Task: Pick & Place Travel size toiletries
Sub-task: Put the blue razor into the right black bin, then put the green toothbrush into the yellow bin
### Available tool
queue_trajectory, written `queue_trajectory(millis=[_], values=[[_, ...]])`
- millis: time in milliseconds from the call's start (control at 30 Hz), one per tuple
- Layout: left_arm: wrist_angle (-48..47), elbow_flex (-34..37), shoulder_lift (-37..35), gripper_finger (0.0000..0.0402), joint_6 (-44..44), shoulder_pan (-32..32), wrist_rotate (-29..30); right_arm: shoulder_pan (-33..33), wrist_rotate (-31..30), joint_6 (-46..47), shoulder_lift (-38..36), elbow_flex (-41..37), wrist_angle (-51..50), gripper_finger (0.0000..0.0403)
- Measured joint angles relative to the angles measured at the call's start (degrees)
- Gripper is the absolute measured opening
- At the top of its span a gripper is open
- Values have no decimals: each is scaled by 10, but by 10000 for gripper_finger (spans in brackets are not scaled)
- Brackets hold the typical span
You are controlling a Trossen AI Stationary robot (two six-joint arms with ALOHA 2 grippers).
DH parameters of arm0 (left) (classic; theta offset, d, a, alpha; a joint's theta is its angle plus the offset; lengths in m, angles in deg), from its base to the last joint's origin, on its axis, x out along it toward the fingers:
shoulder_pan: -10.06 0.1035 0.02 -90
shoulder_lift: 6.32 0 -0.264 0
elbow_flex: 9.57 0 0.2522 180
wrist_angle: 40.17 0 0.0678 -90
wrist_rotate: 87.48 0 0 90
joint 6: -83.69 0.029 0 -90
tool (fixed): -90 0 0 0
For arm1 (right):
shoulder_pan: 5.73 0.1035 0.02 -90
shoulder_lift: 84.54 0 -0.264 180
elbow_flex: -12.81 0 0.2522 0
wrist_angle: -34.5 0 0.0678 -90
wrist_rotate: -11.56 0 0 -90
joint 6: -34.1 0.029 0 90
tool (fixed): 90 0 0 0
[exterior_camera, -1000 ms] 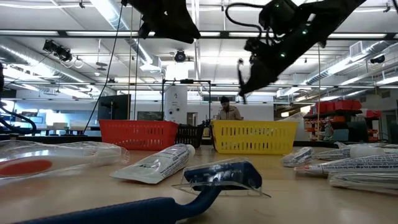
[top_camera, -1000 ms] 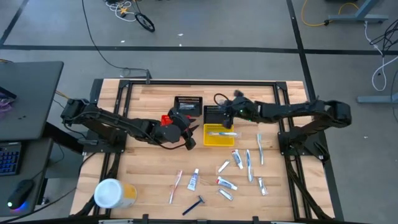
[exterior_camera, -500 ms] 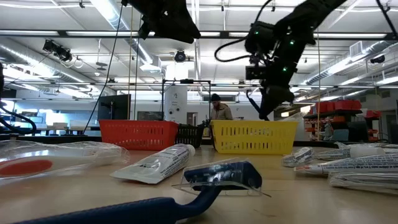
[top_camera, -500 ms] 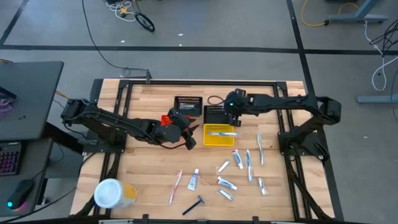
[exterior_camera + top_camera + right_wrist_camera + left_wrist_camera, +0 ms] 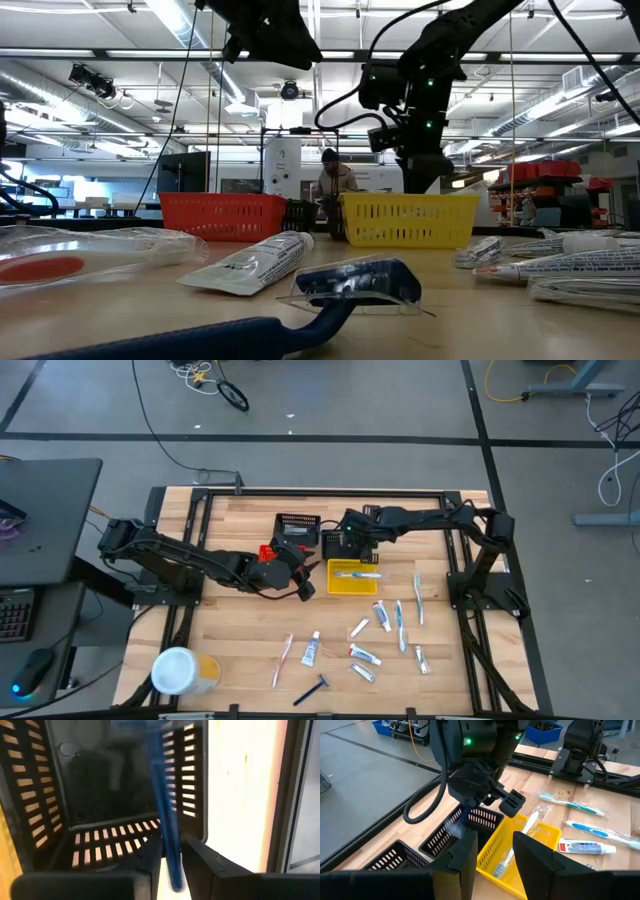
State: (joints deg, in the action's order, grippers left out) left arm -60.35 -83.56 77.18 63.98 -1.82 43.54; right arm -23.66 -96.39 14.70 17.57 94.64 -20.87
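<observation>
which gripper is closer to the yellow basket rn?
Right. Left gripper hangs high, off to the left of the yellow basket; right gripper is past its far edge, over the black basket.

From where I stand there are four mesh baskets: two black baskets (image 5: 298,525), one red basket (image 5: 222,215) and one yellow basket (image 5: 350,589). Loose on the table I count about six small tubes (image 5: 312,650), three toothbrushes (image 5: 284,660), one blue razor (image 5: 312,688) and one round canister (image 5: 178,670).
</observation>
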Motion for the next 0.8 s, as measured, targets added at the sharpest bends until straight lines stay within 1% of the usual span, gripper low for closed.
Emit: queue_trajectory(millis=[100, 333, 467, 633, 700, 800], values=[[-8, 0, 0, 133, 0, 0, 0, 0, 0, 4, 0, 0, 0, 94], [-8, 0, 0, 132, 0, 0, -1, 0, 0, 4, -21, 0, 0, 98], [-9, 0, 0, 132, 8, 0, -1, 5, 0, 12, -48, 0, -6, 98], [-26, 0, 0, 132, 35, 0, 4, 29, 2, 49, -95, 0, -55, 99], [-44, 0, 0, 132, 35, 0, 4, 45, 24, 78, -114, 0, -83, 99], [-84, 0, 0, 132, 35, 0, -21, 72, 92, 121, -145, 0, -126, 99]])
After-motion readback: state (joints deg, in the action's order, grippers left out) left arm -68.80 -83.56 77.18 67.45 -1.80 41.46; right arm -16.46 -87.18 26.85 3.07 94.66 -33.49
